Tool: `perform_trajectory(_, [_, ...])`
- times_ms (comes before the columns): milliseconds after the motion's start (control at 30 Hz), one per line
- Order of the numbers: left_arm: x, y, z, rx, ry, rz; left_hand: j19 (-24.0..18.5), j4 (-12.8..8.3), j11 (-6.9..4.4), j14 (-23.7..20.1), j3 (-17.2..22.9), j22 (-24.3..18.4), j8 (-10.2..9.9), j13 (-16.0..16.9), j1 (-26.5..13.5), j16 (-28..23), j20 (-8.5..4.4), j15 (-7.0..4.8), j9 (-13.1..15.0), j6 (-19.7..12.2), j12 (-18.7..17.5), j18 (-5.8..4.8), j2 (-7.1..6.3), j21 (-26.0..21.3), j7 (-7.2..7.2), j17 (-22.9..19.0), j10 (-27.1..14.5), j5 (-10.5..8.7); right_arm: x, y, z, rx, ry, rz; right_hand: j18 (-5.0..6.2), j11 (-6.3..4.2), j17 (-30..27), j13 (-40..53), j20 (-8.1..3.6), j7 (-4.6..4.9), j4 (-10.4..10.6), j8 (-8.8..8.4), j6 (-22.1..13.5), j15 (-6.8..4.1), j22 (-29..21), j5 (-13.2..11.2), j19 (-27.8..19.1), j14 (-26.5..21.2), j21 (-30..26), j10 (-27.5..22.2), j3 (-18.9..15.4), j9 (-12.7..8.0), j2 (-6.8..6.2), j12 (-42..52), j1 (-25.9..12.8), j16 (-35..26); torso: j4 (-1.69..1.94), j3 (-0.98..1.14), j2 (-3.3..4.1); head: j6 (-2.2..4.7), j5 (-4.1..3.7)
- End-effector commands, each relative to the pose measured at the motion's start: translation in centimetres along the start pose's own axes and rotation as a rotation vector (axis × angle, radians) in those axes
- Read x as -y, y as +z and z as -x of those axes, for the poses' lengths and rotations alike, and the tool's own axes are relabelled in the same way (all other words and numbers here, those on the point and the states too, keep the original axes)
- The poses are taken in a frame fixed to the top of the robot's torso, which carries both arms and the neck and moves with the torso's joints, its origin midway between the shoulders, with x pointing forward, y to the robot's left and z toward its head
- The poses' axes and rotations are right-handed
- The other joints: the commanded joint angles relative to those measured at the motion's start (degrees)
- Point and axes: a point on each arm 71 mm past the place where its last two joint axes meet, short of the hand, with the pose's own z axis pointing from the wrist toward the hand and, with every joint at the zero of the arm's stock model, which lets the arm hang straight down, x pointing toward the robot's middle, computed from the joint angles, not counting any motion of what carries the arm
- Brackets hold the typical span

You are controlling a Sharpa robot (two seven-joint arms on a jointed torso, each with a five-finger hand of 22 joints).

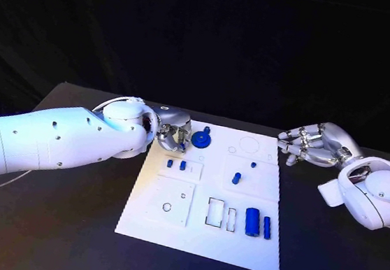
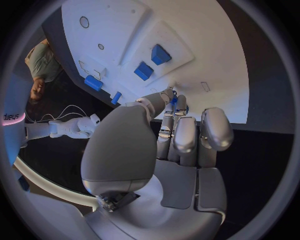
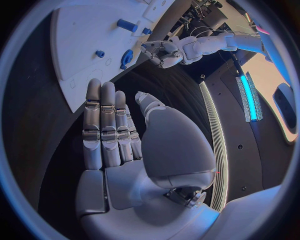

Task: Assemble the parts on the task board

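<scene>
Head view puts your left hand [image 1: 171,136] at the upper left corner of the task board [image 1: 177,235], fingers curled down onto the white plate beside a round blue part [image 1: 201,138]. In the left wrist view that left hand [image 2: 181,135] has its fingertips [image 2: 170,96] bunched together with a sliver of blue showing between them, so it seems to pinch a small part, though you cannot make out which one. Your right hand [image 1: 313,144] hangs off the board's upper right corner, over the black table [image 1: 336,266], touching nothing; the right wrist view shows the right hand [image 3: 119,135] with its fingers straight, side by side, and the thumb apart, so it is released.

Move outward from the left hand and you find two small blue parts [image 1: 176,164] just below it on a raised square, the same pair seen as two blue blocks [image 2: 152,62] in the left wrist view. Toward the centre right of the board sit a short blue peg [image 1: 236,178] and a tiny blue piece [image 1: 253,165] above it. Lower right of the board holds a thick blue cylinder [image 1: 253,221] with a thinner blue rod [image 1: 267,227] just beside it, next to two rectangular outlines [image 1: 221,214].
</scene>
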Motion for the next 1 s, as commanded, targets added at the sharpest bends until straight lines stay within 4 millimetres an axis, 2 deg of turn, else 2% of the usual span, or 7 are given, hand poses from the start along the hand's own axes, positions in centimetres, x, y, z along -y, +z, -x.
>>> perform_trajectory(33, [0.06,0.08,-0.42,-0.04,-0.001,0.002,-0.05,-0.07,0.02,-0.15,-0.06,-0.05,-0.22,0.1,-0.4,-0.1,0.35,0.35,-0.05,0.5,-0.36,-0.84,0.2,0.14,0.01,-0.07,0.47,0.14,-0.1,0.0,-0.04,0.001,-0.003,0.01,-0.2,-0.05,0.06,0.09,0.2,0.02,0.19,0.35,-0.52,0.1,-0.06,0.19,-0.02,-0.34,-0.31,-0.54,-0.03,0.07,-0.02,-0.02,0.1,-0.3,0.03,0.0,0.01,-0.08,-0.05])
perform_trajectory(767, [0.2,0.22,-0.7,-0.057,0.014,0.007,-0.12,-0.02,0.06,-0.28,-0.28,-0.03,-0.49,0.08,-0.71,-0.19,0.28,0.39,-0.17,0.44,-0.78,-0.84,0.05,0.14,0.02,-0.3,0.46,0.01,-0.08,0.02,-0.06,0.0,-0.001,0.011,-0.19,-0.06,0.1,0.12,0.21,0.01,0.17,0.36,-0.55,0.1,-0.1,0.23,-0.05,-0.38,-0.33,-0.59,0.01,0.07,0.0,-0.04,0.14,-0.34,-0.01,0.08,-0.02,-0.19,0.09])
perform_trajectory(1000, [0.36,0.23,-0.75,-0.065,0.015,0.002,-0.14,0.02,0.03,-0.31,-0.42,-0.02,-0.54,0.11,-0.85,-0.15,0.29,0.39,-0.19,0.53,-0.91,-0.84,0.05,0.15,0.0,-0.31,0.57,-0.14,-0.04,0.02,-0.06,0.0,-0.001,0.01,-0.19,-0.06,0.1,0.12,0.21,0.01,0.17,0.36,-0.55,0.1,-0.1,0.23,-0.05,-0.38,-0.33,-0.59,0.01,0.07,0.0,-0.04,0.14,-0.34,0.0,0.04,-0.01,-0.32,0.01])
